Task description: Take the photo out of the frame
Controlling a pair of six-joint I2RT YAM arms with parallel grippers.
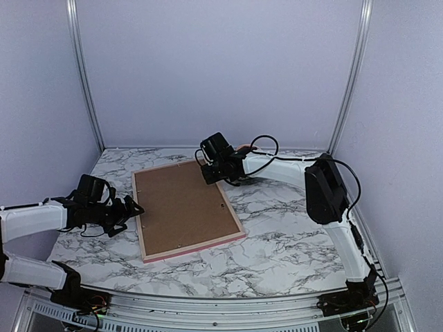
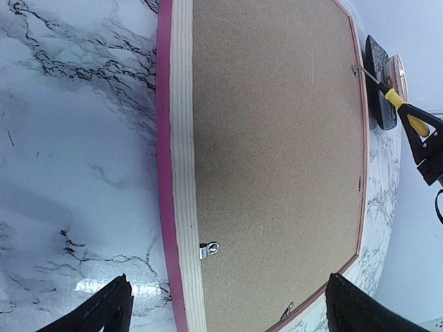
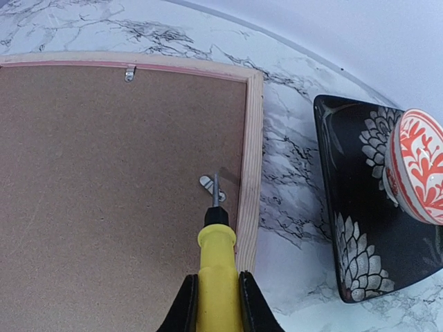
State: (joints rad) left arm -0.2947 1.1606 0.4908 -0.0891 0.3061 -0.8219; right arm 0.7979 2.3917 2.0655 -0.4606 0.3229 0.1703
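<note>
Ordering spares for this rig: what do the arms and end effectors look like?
The left arm and right arm have smooth white links joined by bulky black joint housings. The left end effector and right end effector are black, each with two black fingers. Thin black cables loop along the right arm. No markings are legible.

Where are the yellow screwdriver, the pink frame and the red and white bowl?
yellow screwdriver point(image 3: 217, 256): right wrist view, on its handle.
pink frame point(image 2: 164, 173): left wrist view, on its pink edge.
red and white bowl point(image 3: 419, 166): right wrist view, on its side.
</note>
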